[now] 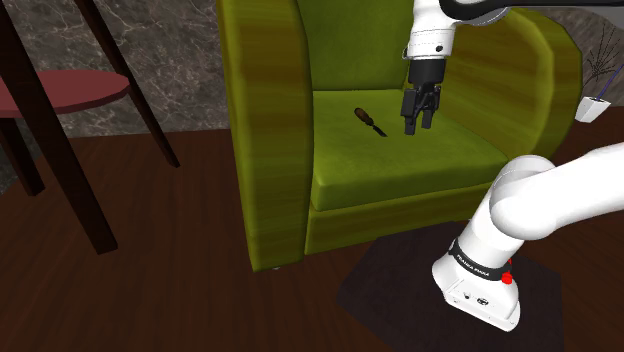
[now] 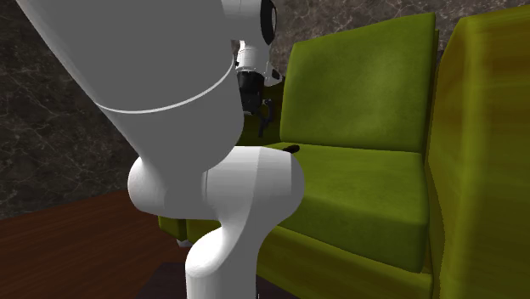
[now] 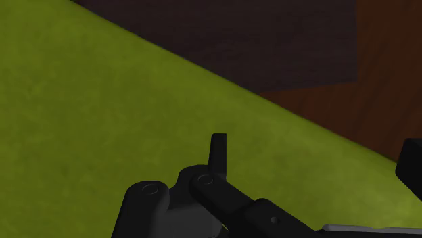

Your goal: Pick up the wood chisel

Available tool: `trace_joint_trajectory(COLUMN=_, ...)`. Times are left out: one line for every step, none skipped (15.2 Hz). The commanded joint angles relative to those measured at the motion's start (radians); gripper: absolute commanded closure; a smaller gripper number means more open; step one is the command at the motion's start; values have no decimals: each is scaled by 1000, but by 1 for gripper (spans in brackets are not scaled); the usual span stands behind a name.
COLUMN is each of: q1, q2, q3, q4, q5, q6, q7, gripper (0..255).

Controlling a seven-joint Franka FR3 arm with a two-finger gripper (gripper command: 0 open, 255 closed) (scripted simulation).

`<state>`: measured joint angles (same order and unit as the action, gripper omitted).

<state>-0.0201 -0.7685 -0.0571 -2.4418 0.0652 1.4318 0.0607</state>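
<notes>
White bulky arm links (image 2: 170, 127) sit closest to the lens in the second exterior view and block part of the seat. Black two-finger tool (image 1: 419, 128) hangs fingers-down over the olive-green seat cushion (image 1: 430, 175) of a green upholstered armchair (image 1: 265, 150). Its fingers stand apart with nothing between them. Wrist view agrees: one finger near the middle, the other far off to the side, green cushion beneath, dark wooden floor (image 3: 379, 81) past the cushion's edge.

Brown-handled, dark-bladed wood chisel (image 1: 367, 120) lies flat on the same cushion. It is near the tool but apart from it, off to the tool's side toward the shoulder view's left.

Step in hand, as I judge it, is approach and alignment; the grasp has not begun. To do it well:
- Slide the tool sideways until it is centred over the brown handle, not the blade.
- Turn the wrist so the fingers straddle the handle across its width.
- Keep the fingers apart on the way down.
- Go low, since the chisel is thin and flat. The cushion looks soft, so the tips can press in slightly to get under the handle's widest part.
- Close only once both fingers flank the handle. An off-centre pinch will likely roll or push it away.
</notes>
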Motion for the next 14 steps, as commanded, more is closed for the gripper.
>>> trace_joint_trajectory(q1=0, q2=0, q3=0, q4=0, q5=0, q6=0, q7=0, gripper=0)
trace_joint_trajectory(q1=-7, q2=14, q3=-4, q4=-4, q5=-10, q6=41, q7=-1, gripper=0)
trace_joint_trajectory(q1=-14, q2=30, q3=-8, q4=-6, q5=-19, q6=81, q7=-2, gripper=0)
trace_joint_trajectory(q1=-21, q2=46, q3=-13, q4=-8, q5=-28, q6=122, q7=-2, gripper=0)
trace_joint_trajectory(q1=-28, q2=62, q3=-17, q4=-9, q5=-36, q6=162, q7=-2, gripper=0)
trace_joint_trajectory(q1=-34, q2=79, q3=-22, q4=-9, q5=-45, q6=202, q7=-2, gripper=0)
trace_joint_trajectory(q1=-41, q2=97, q3=-26, q4=-7, q5=-52, q6=241, q7=-2, gripper=0)
trace_joint_trajectory(q1=-48, q2=115, q3=-31, q4=-5, q5=-60, q6=280, q7=-1, gripper=0)
trace_joint_trajectory(q1=-54, q2=134, q3=-36, q4=-2, q5=-67, q6=319, q7=-1, gripper=0)
trace_joint_trajectory(q1=-61, q2=153, q3=-41, q4=2, q5=-74, q6=357, q7=0, gripper=0)
trace_joint_trajectory(q1=-67, q2=173, q3=-46, q4=7, q5=-81, q6=395, q7=1, gripper=0)
trace_joint_trajectory(q1=-73, q2=193, q3=-51, q4=13, q5=-87, q6=432, q7=2, gripper=0)
trace_joint_trajectory(q1=-79, q2=213, q3=-57, q4=19, q5=-93, q6=469, q7=4, gripper=0)
trace_joint_trajectory(q1=-85, q2=233, q3=-62, q4=27, q5=-99, q6=505, q7=5, gripper=0)
